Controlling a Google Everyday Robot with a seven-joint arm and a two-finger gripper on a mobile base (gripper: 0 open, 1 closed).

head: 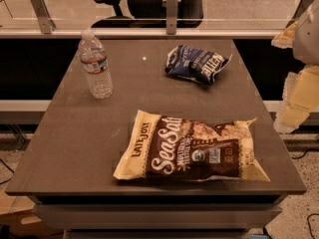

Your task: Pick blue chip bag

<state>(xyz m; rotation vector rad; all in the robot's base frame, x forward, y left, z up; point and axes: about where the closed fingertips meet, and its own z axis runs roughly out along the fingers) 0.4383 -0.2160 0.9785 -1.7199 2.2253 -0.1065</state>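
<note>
The blue chip bag (196, 63) is a small, wrinkled navy foil bag with white lettering. It lies flat at the far right of the dark table (75, 148). My gripper (298, 91) shows as pale cream parts at the right edge of the view. It hangs beyond the table's right side, to the right of the blue bag and a little nearer the camera, apart from it. It holds nothing that I can see.
A large cream-and-brown "Sea Salt" chip bag (192, 148) lies at the near middle-right of the table. A clear water bottle (96, 66) stands upright at the far left. A glass partition and an office chair (149, 4) are behind the table.
</note>
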